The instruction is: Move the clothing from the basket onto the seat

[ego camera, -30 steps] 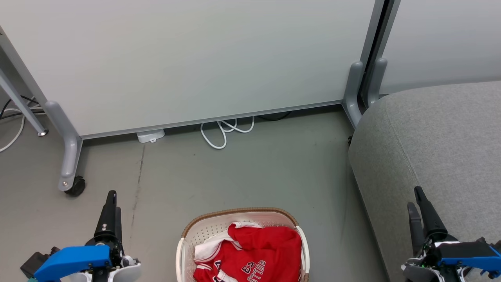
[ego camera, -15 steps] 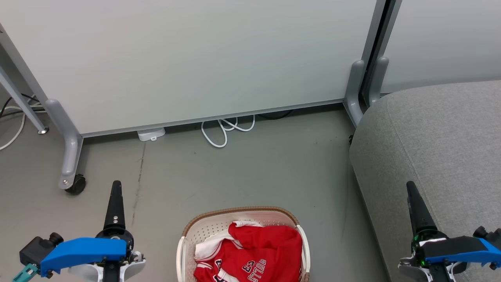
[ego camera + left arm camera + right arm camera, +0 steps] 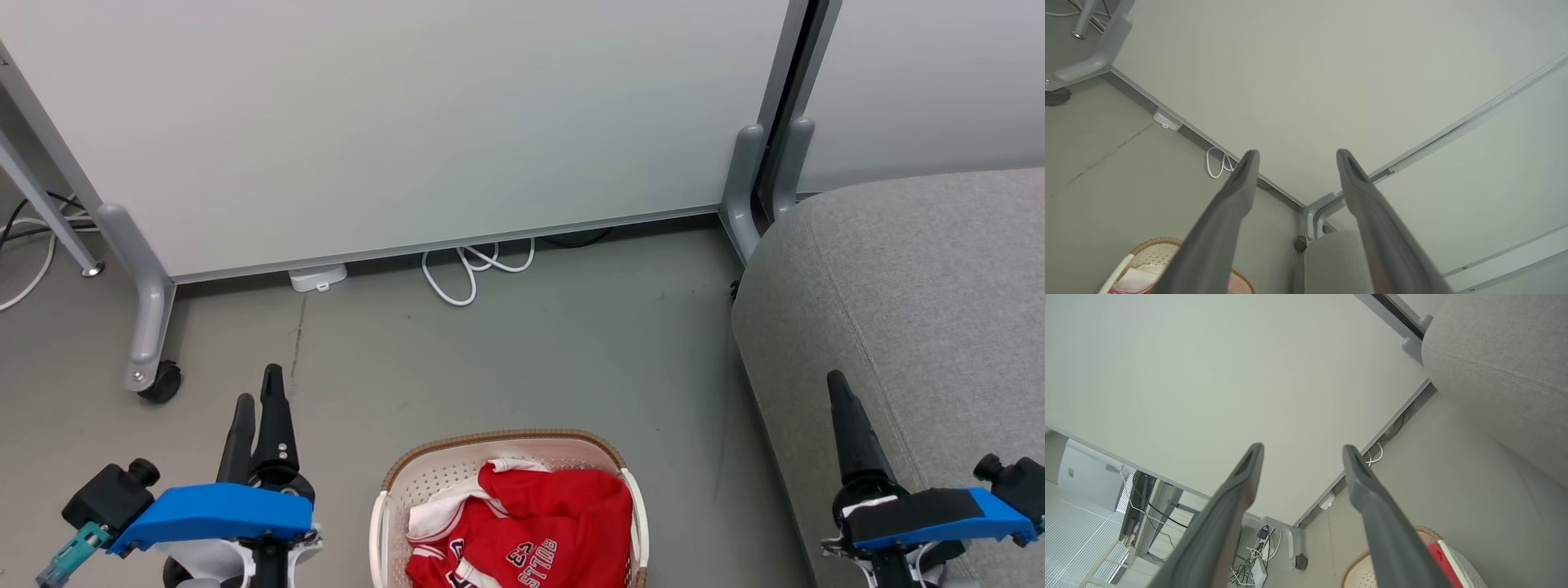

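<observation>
**Arms drifting inward, clothing untouched**

Head view: over the last second the left gripper (image 3: 258, 384) has slid up and inward toward the basket (image 3: 498, 437). It has also twisted, so both fingers now show, spread apart and empty. The right gripper (image 3: 837, 382) has crept up and inward too; it is seen edge-on over the seat (image 3: 922, 286). The background has nudged slightly, so the camera moved a bit as well. The red jersey (image 3: 531, 523) lies bunched in the basket on the floor, bottom centre, with the seat near on the robot's right.

Left wrist view: left gripper (image 3: 1297, 153) jaws wide, nothing between, aimed at the partition panel (image 3: 1306, 81). Basket rim (image 3: 1155, 245) is at lower left, seat corner (image 3: 1331, 261) at the bottom.

Right wrist view: right gripper (image 3: 1303, 447) jaws wide, empty. Basket rim (image 3: 1355, 563) and a red sliver (image 3: 1433, 555) sit at the bottom, the seat (image 3: 1494, 347) at upper right.

Judgement: the approach is only starting and nothing has been transferred. Either arm must still tip down into the basket.
</observation>
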